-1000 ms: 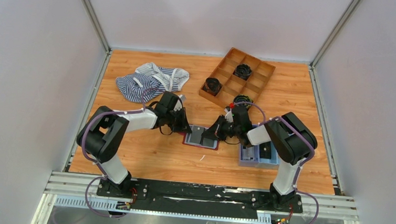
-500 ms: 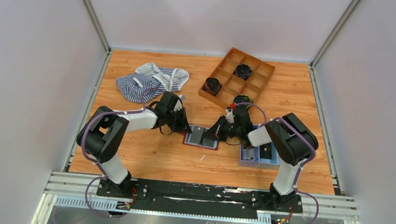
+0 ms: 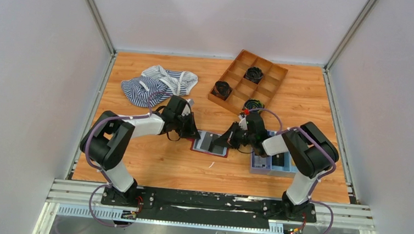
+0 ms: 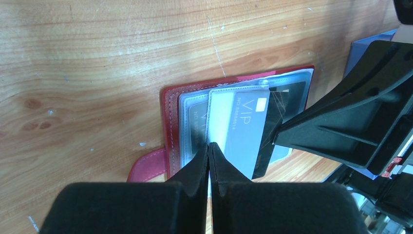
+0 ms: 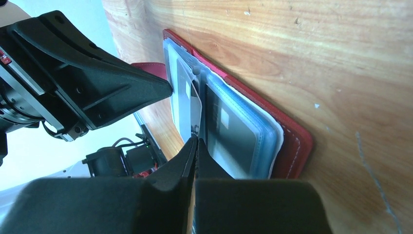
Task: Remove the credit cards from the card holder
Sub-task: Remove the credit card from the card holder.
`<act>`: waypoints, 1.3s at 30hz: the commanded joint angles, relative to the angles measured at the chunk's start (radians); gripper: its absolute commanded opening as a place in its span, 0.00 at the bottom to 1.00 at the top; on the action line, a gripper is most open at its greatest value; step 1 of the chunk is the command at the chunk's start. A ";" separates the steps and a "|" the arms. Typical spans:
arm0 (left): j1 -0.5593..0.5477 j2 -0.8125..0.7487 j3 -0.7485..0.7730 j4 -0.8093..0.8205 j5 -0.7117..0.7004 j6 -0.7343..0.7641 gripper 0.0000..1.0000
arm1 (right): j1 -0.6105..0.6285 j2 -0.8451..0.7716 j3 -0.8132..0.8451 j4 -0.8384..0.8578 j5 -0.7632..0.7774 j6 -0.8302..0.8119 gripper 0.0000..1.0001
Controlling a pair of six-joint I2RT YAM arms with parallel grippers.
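Overhead, card holder [image 3: 205, 144] half hidden, wrist views show left fingers [image 4: 210, 154], right fingers [image 5: 196, 146] closed, hold unclear, grey VIP card [image 4: 243, 124] readable

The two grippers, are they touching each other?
Apart. The left wrist view shows the grey VIP card spanning the gap between the left gripper and the right gripper.

Orange wood-grain table [image 3: 151, 168]; plain white walls [image 3: 217, 18] on three sides; aluminium rail [image 3: 73, 191] along near edge.

Credit cards [image 4: 241, 129] in card holder [image 3: 210, 143], tray [image 3: 270, 168] at its right
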 commanded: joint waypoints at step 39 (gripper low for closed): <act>0.007 -0.037 0.075 -0.209 -0.122 0.105 0.00 | -0.284 -0.775 0.165 -1.095 0.109 -0.533 0.00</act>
